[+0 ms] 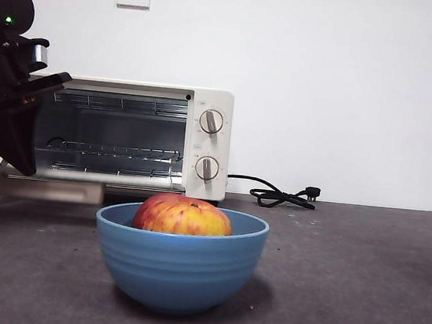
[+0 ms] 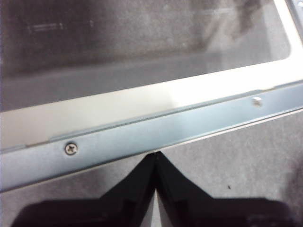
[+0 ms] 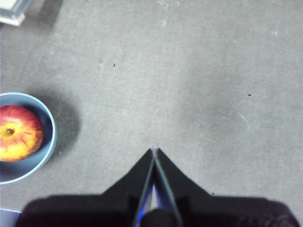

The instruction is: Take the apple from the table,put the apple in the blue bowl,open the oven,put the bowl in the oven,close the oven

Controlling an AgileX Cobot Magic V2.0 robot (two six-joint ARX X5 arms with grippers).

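**Oven door down, apple sitting in the bowl**

So the left gripper (image 2: 155,153) has its jaws pressed together with nothing between them, tips right at the edge of the lowered oven door (image 2: 156,127), just past the metal strip with the two screws. Can't tell if it's actually touching the door or only hovering beside it. In the front view that arm is the big dark shape at the left edge, partly covering the left side of the oven (image 1: 206,142).

The oven is open, door folded down flat, and you can see the wire racks inside. Its two silver knobs are on the right panel, and the black cord (image 1: 278,195) trails off on the table (image 1: 357,283) to the right.

The right gripper (image 3: 154,150) is also closed up tight, empty, hanging over bare table well apart from the oven.

The apple (image 1: 183,215) sits inside the blue bowl (image 1: 178,269), which stands on the table in front of the oven, not in it. Nothing stands between bowl and open oven. Two wall sockets sit high on the white wall.
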